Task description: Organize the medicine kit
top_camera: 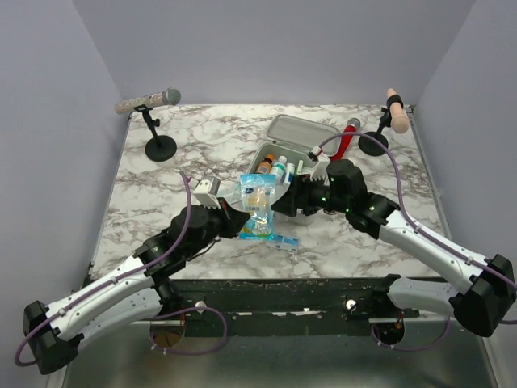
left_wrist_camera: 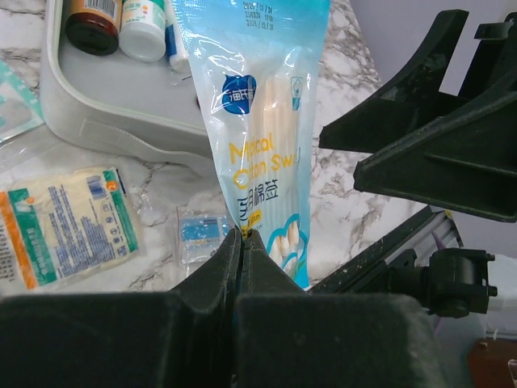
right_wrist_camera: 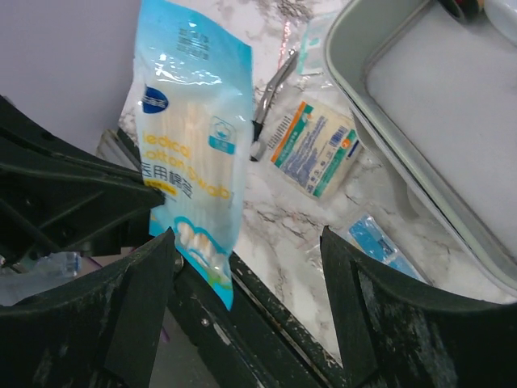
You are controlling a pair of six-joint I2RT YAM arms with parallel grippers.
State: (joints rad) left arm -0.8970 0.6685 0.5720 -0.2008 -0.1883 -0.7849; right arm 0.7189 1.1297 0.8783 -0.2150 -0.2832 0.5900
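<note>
The medicine kit (top_camera: 275, 155) lies open at the table's middle, its lid (top_camera: 300, 129) folded back; its tray (left_wrist_camera: 121, 109) holds a brown bottle (left_wrist_camera: 93, 20) and a white bottle (left_wrist_camera: 144, 28). In front of the kit, a blue cotton swab packet (top_camera: 257, 200) hangs above the table. My left gripper (left_wrist_camera: 242, 236) is shut on the lower edge of this packet (left_wrist_camera: 258, 121). My right gripper (right_wrist_camera: 246, 242) faces it from the right, open wide. The packet (right_wrist_camera: 194, 137) hangs just inside that gripper's left finger (right_wrist_camera: 137, 299), with nothing pinched.
On the marble near the kit lie a gauze packet (right_wrist_camera: 315, 145), a small blue sachet (right_wrist_camera: 376, 238) and metal tweezers (right_wrist_camera: 271, 89). A red cylinder (top_camera: 346, 139) lies right of the kit. Two stands (top_camera: 160, 145) (top_camera: 373, 142) occupy the back corners. The table's front edge (top_camera: 275, 279) is close.
</note>
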